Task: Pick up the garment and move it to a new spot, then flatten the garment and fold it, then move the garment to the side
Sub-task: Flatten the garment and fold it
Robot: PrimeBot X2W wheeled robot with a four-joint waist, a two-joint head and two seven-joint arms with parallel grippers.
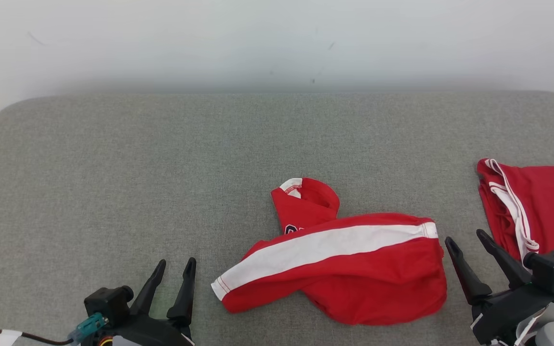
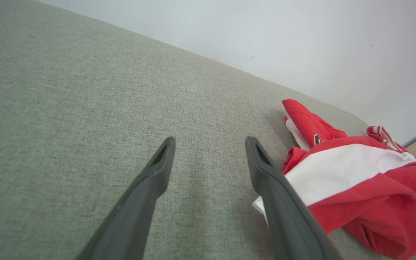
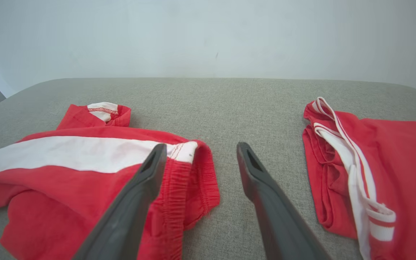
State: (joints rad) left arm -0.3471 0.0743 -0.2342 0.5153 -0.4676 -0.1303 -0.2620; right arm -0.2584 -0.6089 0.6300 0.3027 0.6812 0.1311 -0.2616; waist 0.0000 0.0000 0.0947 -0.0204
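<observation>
Lying crumpled: red white-striped fabric shorts (image 1: 334, 269) | left gripper (image 1: 176, 261), right gripper (image 1: 464, 235) both wide, empty | your flattening, folding, side-move remain.

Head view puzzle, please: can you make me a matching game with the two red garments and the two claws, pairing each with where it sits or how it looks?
Column one:
1. broad-striped garment
2. thin-striped garment
3. left claw
4. right claw

Column two:
a. open, between the two garments
b. rumpled, in the middle
c. open, lower left, over bare grey cushion
d. at the right edge, partly out of frame

Pairs: 1-b, 2-d, 3-c, 4-a.
</observation>
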